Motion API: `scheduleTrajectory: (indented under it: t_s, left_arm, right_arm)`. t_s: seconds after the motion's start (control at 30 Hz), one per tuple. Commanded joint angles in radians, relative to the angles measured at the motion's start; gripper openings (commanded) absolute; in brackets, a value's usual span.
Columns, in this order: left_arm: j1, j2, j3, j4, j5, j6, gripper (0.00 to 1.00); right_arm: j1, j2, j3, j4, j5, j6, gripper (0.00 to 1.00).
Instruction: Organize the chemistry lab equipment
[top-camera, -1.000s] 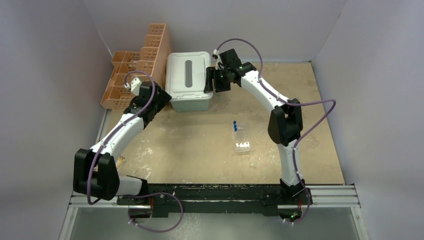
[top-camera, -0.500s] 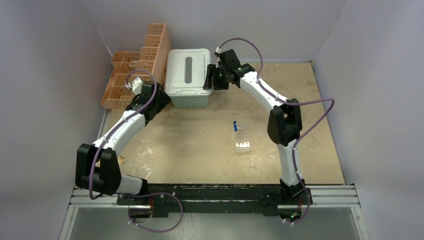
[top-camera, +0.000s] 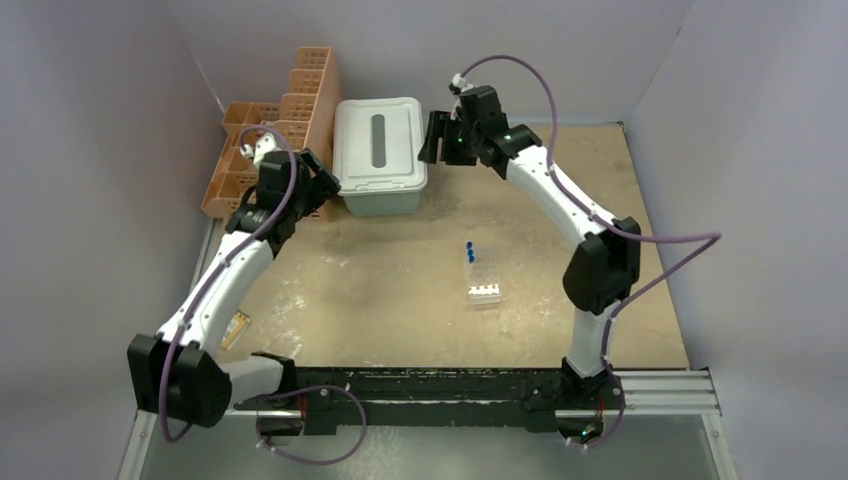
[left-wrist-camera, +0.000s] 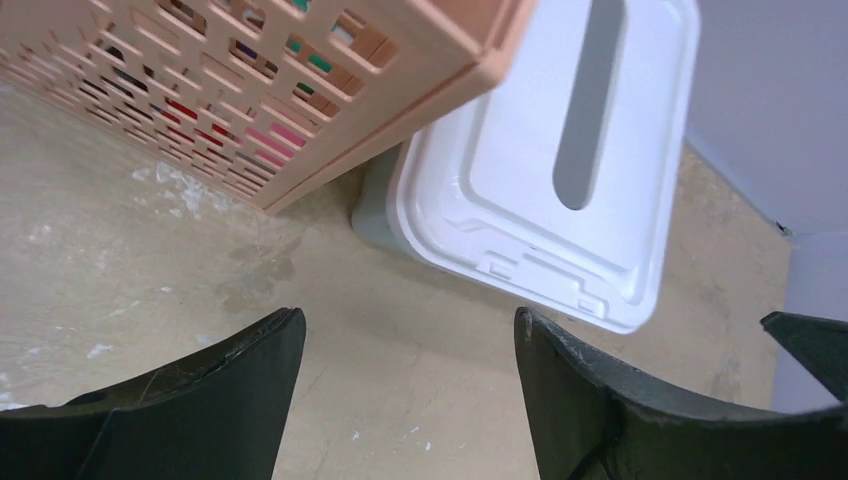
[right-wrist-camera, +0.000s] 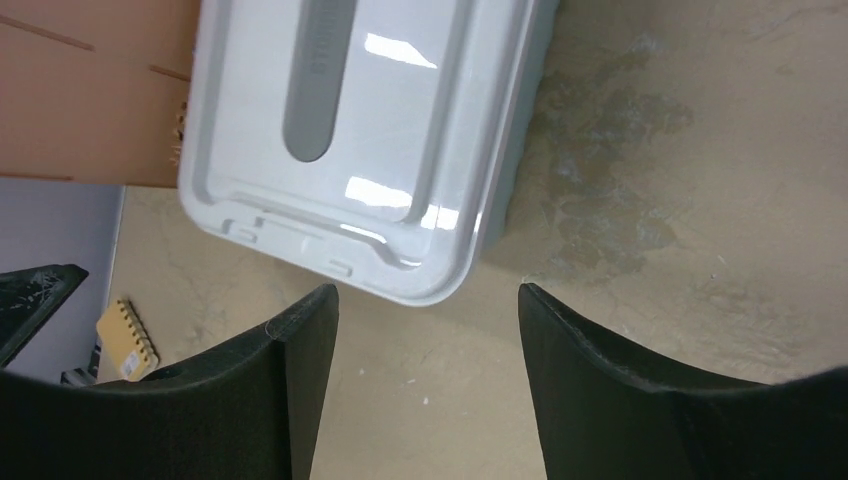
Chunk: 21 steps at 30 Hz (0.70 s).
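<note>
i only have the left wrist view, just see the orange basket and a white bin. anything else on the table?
Observer: Yes, a clear tube rack stands mid-table, nearer the arm bases and well apart from the white bin.
Operator: anything in it
Observer: Three blue-capped tubes stand at its far end.
Operator: and what's the right arm doing
Observer: The right gripper hangs just to the right of the white bin, jaws open, nothing between them.
</note>
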<state>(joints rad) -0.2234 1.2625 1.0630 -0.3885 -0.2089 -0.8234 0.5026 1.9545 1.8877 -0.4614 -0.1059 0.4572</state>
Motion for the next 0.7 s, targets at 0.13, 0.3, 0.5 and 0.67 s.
scheduleTrajectory:
  t_s: [0.13,0.3,0.5,0.67]
  left_arm:
    - [0.006,-0.236,0.051,-0.147,-0.002,0.159,0.81]
    - [0.006,-0.345,0.062,-0.258,-0.057,0.213,0.82]
    - [0.006,-0.462,0.026,-0.32,-0.102,0.199,0.83]
    - [0.006,-0.48,0.111,-0.391,-0.145,0.207,0.84]
  right_arm:
    - [-0.004,-0.352,-0.28,-0.029,0.25,-0.026,0.69]
    - [-0.003,-0.646,-0.556,-0.122,0.508,0.007,0.71]
    - [-0.004,-0.966,-0.766,-0.318,0.681,0.15,0.77]
    - [-0.003,-1.146,-0.726,-0.407,0.792,0.152,0.95]
